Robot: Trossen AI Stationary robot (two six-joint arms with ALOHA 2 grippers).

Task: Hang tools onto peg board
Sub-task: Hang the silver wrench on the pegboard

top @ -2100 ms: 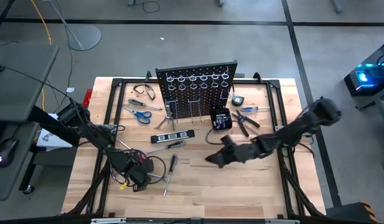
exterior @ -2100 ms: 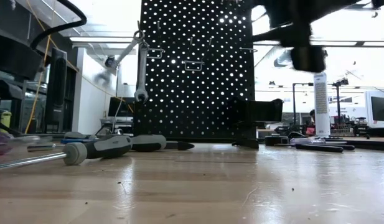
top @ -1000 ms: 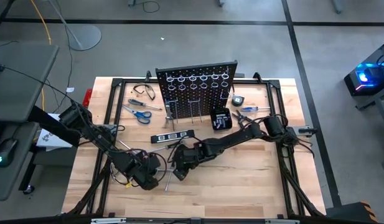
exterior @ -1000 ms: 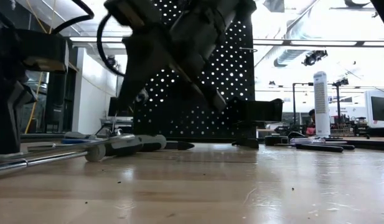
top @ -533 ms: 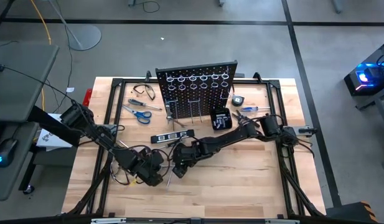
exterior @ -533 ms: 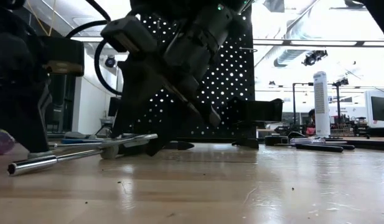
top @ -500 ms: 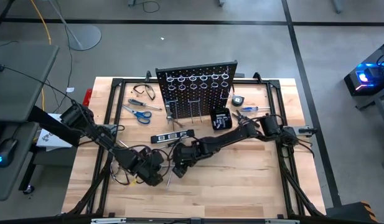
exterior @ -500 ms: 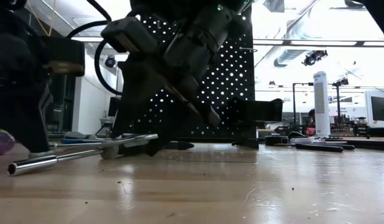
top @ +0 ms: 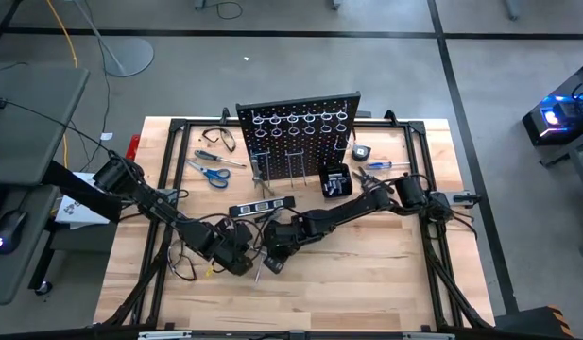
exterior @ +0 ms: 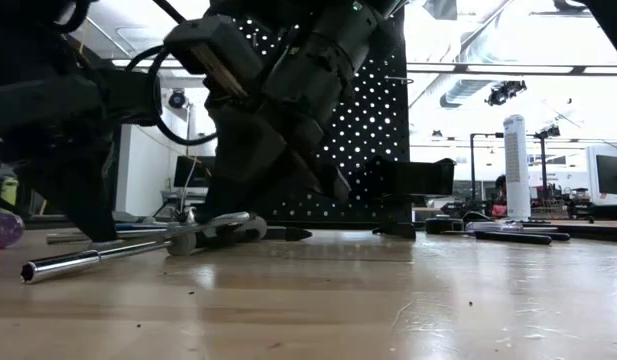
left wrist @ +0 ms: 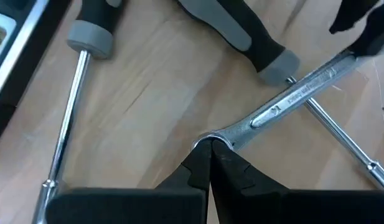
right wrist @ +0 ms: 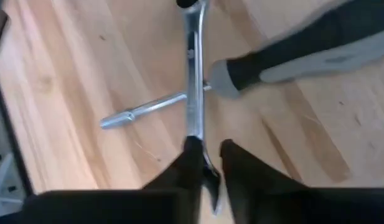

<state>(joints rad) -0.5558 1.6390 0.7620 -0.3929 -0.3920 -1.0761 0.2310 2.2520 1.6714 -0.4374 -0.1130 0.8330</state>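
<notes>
Since the earlier frame our right gripper has narrowed onto the silver wrench, whose far end our closed left gripper pinches, steadying it for lifting.

Both arms reach low over the table's middle; left gripper is closed tight, right gripper fingers stand narrowly apart.

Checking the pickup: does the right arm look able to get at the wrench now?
Probably yes: the right pincer is at one end of the wrench; the left pincer, shut, sits at the far end, out of its way.
</notes>
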